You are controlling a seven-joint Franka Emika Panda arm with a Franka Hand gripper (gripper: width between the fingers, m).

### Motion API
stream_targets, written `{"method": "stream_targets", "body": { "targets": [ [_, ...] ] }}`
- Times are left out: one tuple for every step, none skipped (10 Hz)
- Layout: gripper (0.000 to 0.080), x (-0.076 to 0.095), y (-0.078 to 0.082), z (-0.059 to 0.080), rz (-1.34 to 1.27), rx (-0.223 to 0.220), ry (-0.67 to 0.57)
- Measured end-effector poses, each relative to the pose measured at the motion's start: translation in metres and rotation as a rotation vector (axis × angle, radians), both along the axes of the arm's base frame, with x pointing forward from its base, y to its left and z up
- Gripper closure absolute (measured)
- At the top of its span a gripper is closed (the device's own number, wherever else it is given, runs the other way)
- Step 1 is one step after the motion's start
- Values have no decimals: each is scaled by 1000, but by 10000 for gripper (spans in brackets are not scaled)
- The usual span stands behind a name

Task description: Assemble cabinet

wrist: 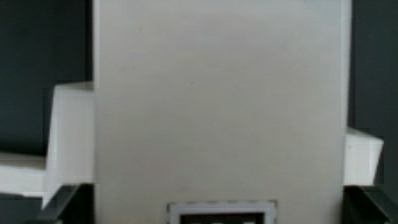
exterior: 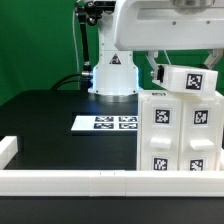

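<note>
The cabinet (exterior: pixel 180 135), a large white box with several black-and-white tags on its front, stands at the exterior view's right. My gripper (exterior: pixel 160 72) hangs just above its top, shut on a white tagged panel (exterior: pixel 190 80) that is tilted and rests on or just over the cabinet's top edge. In the wrist view the panel (wrist: pixel 214 100) fills the middle between my dark fingers (wrist: pixel 63 203), with a tag at its near end. My gripper (wrist: pixel 217 206) holds it by its two sides. A white body (wrist: pixel 68 125), likely the cabinet, shows behind it.
The marker board (exterior: pixel 108 123) lies flat on the black table at the middle. A white rail (exterior: pixel 70 180) runs along the table's front edge and up the exterior view's left side. The arm's base (exterior: pixel 112 75) stands at the back centre.
</note>
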State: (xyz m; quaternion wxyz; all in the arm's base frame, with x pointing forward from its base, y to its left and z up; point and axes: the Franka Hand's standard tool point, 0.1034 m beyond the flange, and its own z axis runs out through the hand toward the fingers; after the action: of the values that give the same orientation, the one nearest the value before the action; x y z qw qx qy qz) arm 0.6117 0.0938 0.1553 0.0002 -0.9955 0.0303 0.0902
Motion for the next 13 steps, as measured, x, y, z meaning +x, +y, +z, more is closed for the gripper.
{"method": "stream_targets", "body": {
  "targets": [
    [248,1,1,-1,-146,12,-9],
    [248,3,2,-1,-296,30,-25],
    [248,5,5,-1,-404,37,-35],
    [248,8,8,-1,-544,61,-40],
    [248,8,8,-1,-616,53,-37],
    [248,8,9,-1,-684,42,-32],
    [248,9,9,-1,-735,35,-30],
    [248,10,9,-1,-782,35,-33],
    [248,15,9,-1,-919,49,-51],
    [248,14,9,-1,-1063,73,-79],
    [248,11,9,-2,-1151,95,-100],
    [248,12,10,-2,-1270,114,-102],
    [248,13,10,-2,-1335,127,-91]
  ]
}}
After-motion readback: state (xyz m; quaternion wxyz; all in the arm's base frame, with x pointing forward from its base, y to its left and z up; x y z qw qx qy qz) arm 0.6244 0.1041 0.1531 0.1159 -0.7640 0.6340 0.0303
